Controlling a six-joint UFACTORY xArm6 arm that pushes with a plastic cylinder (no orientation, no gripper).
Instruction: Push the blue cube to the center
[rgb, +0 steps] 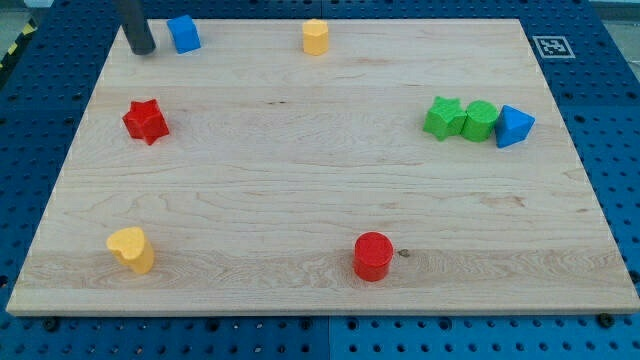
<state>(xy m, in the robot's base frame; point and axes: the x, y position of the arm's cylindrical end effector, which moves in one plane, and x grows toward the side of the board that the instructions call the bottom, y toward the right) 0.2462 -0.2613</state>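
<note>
1. While my tip (142, 50) rests on the tabletop (300, 180) near the corner at the view's top left, the blue cube (183, 33) sits just beside it toward the view's right, with a narrow gap between the two.
2. No hand is fitted; the arm ends in a bare dark rod, so nothing is held.
3. No container shows on the tabletop; every block lies loose on the wood.
4. Along the view's top edge, the blue cube lies close to the rim, and a yellow cylinder-like block (316, 36) stands farther to the view's right, well apart from it.
5. A red star (146, 121) sits near the view's left edge, below my tip.
6. A yellow heart-shaped block (132, 249) lies near the bottom left corner, and a red cylinder (373, 256) stands near the bottom edge, right of the middle.
7. Toward the view's right edge, a green star (443, 116), a green cylinder (479, 121) and a blue triangular block (514, 126) stand in a row, touching or nearly so.
8. Bare wood fills the middle of the tabletop, from the blue cube down and rightward to the centre.
</note>
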